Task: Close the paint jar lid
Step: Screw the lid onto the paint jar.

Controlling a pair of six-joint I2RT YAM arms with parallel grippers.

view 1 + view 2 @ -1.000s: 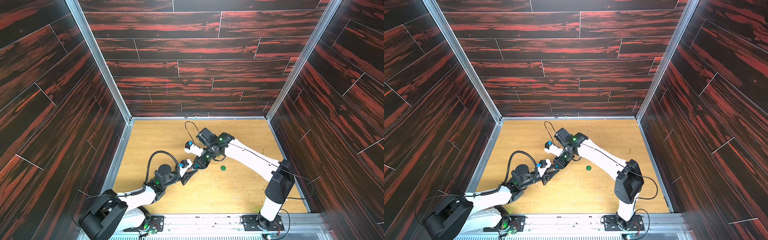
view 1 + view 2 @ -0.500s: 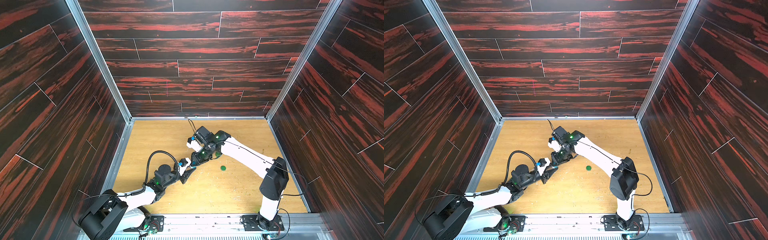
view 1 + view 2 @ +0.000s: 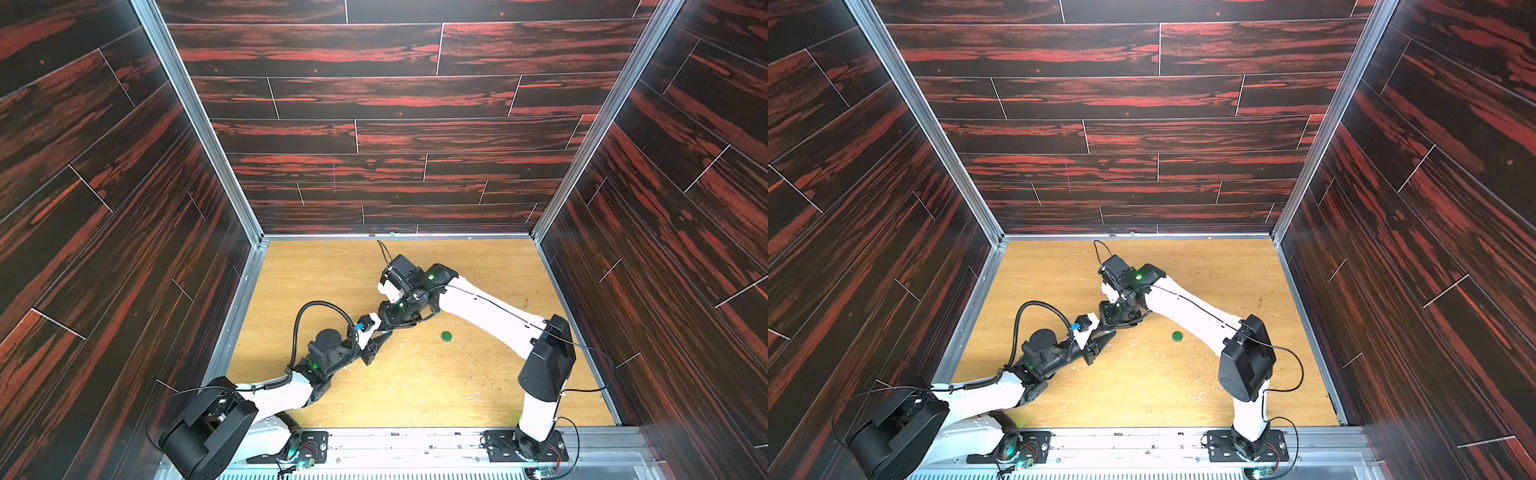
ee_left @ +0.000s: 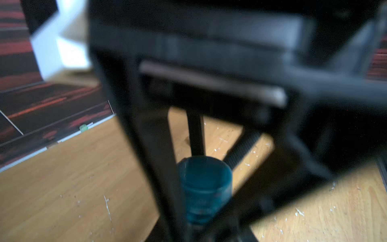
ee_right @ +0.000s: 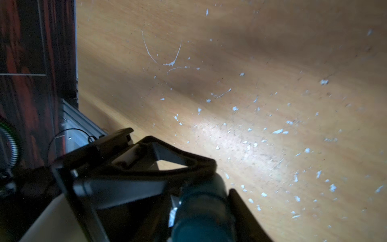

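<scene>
A teal paint jar [image 4: 206, 188] with its lid [image 4: 205, 167] on top is held low over the wooden floor. My left gripper [image 4: 205, 220] is shut on the jar's body. My right gripper [image 5: 201, 209] comes in from the other side, and its fingers [image 4: 195, 134] stand on either side of the lid end with a thin gap, so it is open. In the right wrist view the jar [image 5: 201, 211] fills the space between the jaws. In both top views the left gripper [image 3: 384, 332] [image 3: 1106, 332] and the right gripper [image 3: 399, 320] [image 3: 1119, 318] meet and hide the jar.
A small green disc [image 3: 446, 336] [image 3: 1177, 336] lies on the floor [image 3: 415, 386] right of the grippers. A small pale green piece [image 4: 83, 127] sits at the back wall's rail. White flecks dot the wood. Dark panelled walls enclose three sides.
My right wrist has turned over the jar and its jaws have come apart from the lid. The left arm and the jar have stayed where they were.
</scene>
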